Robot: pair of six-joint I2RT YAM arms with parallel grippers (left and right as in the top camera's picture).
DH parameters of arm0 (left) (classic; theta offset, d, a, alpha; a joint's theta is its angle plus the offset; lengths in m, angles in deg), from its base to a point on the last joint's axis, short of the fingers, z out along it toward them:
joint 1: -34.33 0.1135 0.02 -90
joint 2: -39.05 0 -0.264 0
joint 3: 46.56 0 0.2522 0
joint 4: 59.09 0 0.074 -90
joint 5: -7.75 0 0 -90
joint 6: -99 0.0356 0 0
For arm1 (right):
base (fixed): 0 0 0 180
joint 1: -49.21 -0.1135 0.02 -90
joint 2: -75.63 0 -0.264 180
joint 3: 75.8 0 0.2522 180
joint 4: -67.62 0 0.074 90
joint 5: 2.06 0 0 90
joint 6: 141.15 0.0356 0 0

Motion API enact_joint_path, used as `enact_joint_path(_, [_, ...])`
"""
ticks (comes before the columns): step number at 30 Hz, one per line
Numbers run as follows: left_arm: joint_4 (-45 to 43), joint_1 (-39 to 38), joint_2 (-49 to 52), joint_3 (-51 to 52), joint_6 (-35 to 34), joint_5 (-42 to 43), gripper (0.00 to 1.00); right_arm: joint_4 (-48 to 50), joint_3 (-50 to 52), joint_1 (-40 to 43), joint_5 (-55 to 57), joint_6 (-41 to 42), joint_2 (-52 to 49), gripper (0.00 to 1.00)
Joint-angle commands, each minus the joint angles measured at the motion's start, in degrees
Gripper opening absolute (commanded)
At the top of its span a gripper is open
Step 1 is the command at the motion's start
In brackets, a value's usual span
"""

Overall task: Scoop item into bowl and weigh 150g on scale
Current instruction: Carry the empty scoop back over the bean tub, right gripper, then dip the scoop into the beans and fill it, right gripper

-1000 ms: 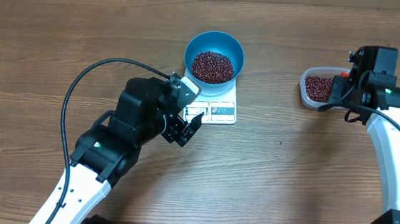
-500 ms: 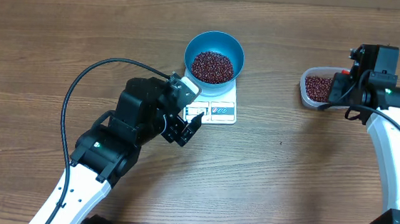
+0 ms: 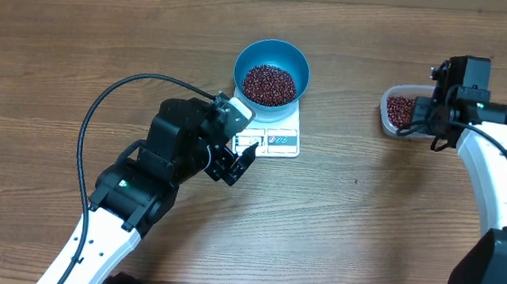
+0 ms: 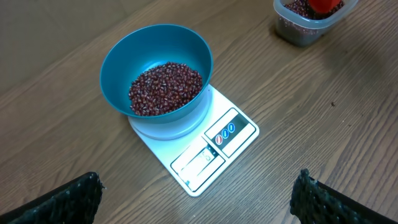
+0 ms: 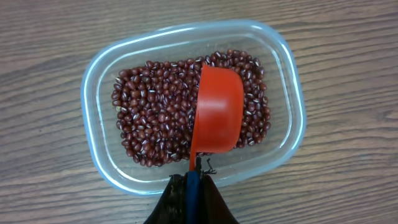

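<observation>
Right gripper (image 5: 193, 202) jaws clamp scoop (image 5: 217, 112) by its mostly hidden handle (image 5: 194, 180), scoop over beans (image 5: 149, 118) in tub (image 5: 93, 81). Left gripper (image 4: 196, 199) jaws wide, empty, tips in view; bowl (image 4: 124, 56) on scale (image 4: 214, 149) at 11 o'clock.

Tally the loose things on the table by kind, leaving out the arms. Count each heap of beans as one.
Blue bowl: 1
White scale: 1
Clear tub: 1
Red scoop: 1
Bean heaps: 2
Total: 6
</observation>
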Motion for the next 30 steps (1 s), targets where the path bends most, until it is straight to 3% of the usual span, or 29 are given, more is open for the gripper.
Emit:
enact_joint_path(1, [-0.02, 0.26, -0.57, 0.09, -0.85, -0.42, 1.00, 0.42, -0.96, 0.11, 0.22, -0.57, -0.94, 0.04])
enact_joint_path(16, [-0.02, 0.26, -0.59, 0.09, -0.85, -0.42, 1.00, 0.42, -0.96, 0.11, -2.25, -7.65, -3.08, 0.04])
enact_joint_path(30, [-0.02, 0.26, -0.57, 0.09, -0.85, -0.42, 1.00, 0.50, -0.96, 0.13, -11.23, -7.61, -6.08, 0.04])
